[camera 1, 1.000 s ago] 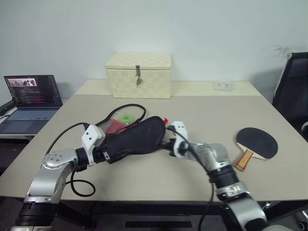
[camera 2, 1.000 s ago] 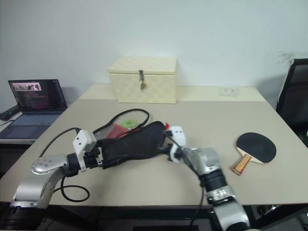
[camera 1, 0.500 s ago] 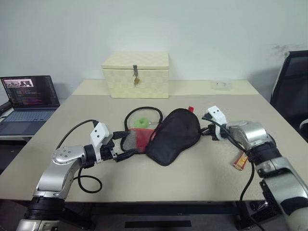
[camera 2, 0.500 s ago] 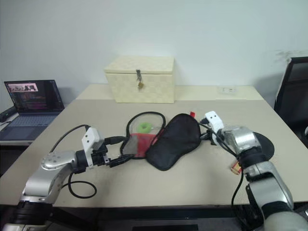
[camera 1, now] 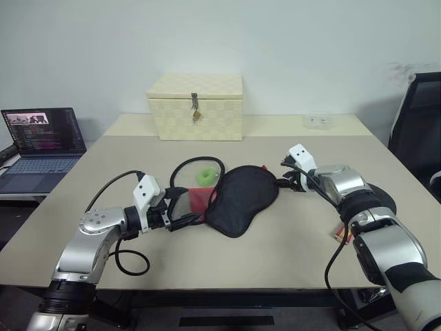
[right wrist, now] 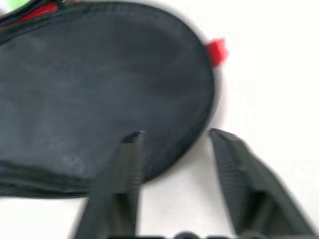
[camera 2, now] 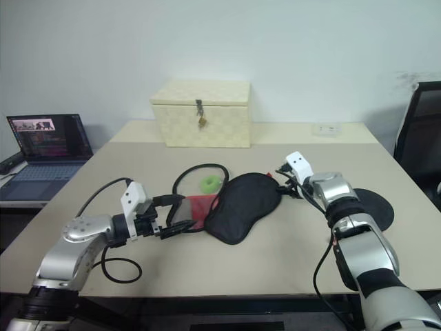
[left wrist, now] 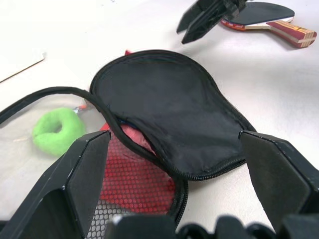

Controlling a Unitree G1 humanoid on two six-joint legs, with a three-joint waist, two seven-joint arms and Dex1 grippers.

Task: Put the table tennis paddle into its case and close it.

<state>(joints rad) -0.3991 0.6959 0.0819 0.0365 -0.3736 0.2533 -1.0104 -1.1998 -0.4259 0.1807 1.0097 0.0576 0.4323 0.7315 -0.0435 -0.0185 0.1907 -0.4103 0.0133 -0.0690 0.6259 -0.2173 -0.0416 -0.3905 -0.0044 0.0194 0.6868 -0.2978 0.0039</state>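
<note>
Right gripper (right wrist: 172, 149) jaws just released the case (camera 1: 241, 198).

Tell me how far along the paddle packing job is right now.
Early. Done: the case lies unzipped on the table. In hand: nothing; the left gripper stands open at the case's red end, the right gripper open at its rounded edge. Left: the table tennis paddle lies outside on the table, so insert it and zip up.

open tabletop (camera 1: 275, 255) in front of the case (camera 1: 241, 200), free to pass. paddle (camera 1: 382, 203) largely hidden behind the right arm near the right edge. cream box (camera 1: 195, 107) well behind. black cable (camera 1: 196, 165) looped beside the case, near the left gripper (camera 1: 176, 215).
</note>
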